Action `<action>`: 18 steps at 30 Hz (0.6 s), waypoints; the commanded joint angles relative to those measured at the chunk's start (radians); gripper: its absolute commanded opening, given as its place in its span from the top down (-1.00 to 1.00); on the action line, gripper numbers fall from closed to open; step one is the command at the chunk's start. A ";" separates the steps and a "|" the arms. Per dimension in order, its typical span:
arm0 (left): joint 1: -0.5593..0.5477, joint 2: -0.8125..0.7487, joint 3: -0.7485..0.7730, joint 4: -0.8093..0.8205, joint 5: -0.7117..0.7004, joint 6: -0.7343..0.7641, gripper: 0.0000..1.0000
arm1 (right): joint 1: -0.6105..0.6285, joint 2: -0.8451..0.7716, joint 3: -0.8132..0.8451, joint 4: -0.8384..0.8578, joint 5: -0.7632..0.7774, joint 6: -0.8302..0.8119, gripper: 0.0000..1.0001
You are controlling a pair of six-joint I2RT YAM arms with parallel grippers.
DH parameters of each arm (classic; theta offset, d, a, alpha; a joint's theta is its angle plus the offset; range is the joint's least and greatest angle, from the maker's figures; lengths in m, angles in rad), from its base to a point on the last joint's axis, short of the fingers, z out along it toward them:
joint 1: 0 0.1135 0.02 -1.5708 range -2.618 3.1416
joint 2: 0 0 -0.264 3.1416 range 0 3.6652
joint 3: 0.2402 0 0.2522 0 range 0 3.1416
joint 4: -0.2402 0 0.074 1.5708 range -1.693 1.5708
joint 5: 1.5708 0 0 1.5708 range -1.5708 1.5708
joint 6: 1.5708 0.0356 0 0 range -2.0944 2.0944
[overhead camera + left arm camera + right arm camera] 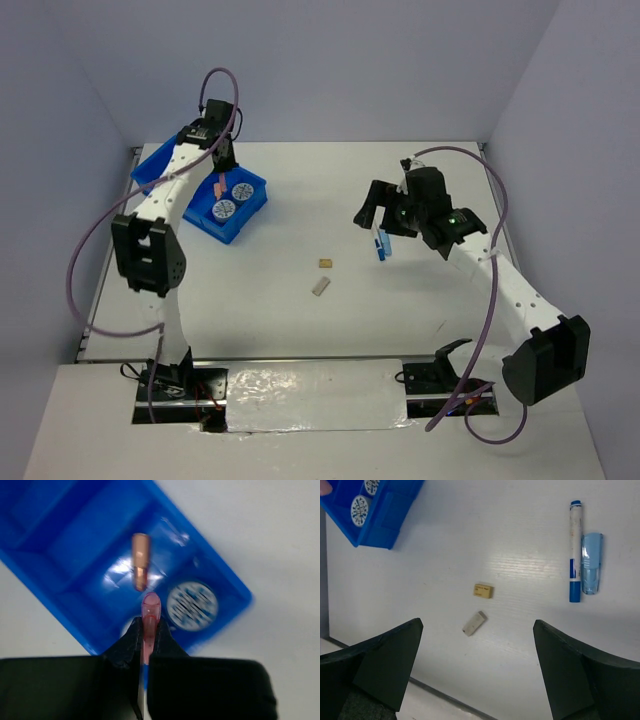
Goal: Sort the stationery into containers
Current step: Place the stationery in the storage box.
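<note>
Left claw [150, 630] pinches the pink stick [150, 611] over the tray [60, 575], where an orange stick [140, 560] and two discs [192, 606] lie. Right claw [477, 625] hangs spread above the surface [520, 520], over the loose pen [575, 550], tan cube [483, 590] and grey block [474, 623], all well apart from the tray

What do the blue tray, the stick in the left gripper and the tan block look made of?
Blue tray: glossy moulded plastic, given white glare on its floor. Pink stick in the left gripper: translucent plastic, apparently; it looks see-through. Tan block: matte, possibly eraser rubber; too small to tell.
</note>
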 commanded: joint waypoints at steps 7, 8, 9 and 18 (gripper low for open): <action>0.094 0.375 0.399 -0.127 -0.255 0.127 0.70 | -0.055 -0.065 -0.051 -0.039 -0.050 -0.096 -0.99; 0.097 0.372 0.370 -0.113 -0.249 0.124 0.60 | -0.061 -0.065 -0.048 -0.039 -0.055 -0.097 -0.99; 0.098 0.368 0.353 -0.099 -0.255 0.124 0.52 | -0.063 -0.062 -0.042 -0.039 -0.059 -0.102 -1.00; 0.103 0.317 0.274 -0.073 -0.193 0.087 -0.81 | -0.083 0.077 0.009 -0.088 -0.007 -0.183 -1.00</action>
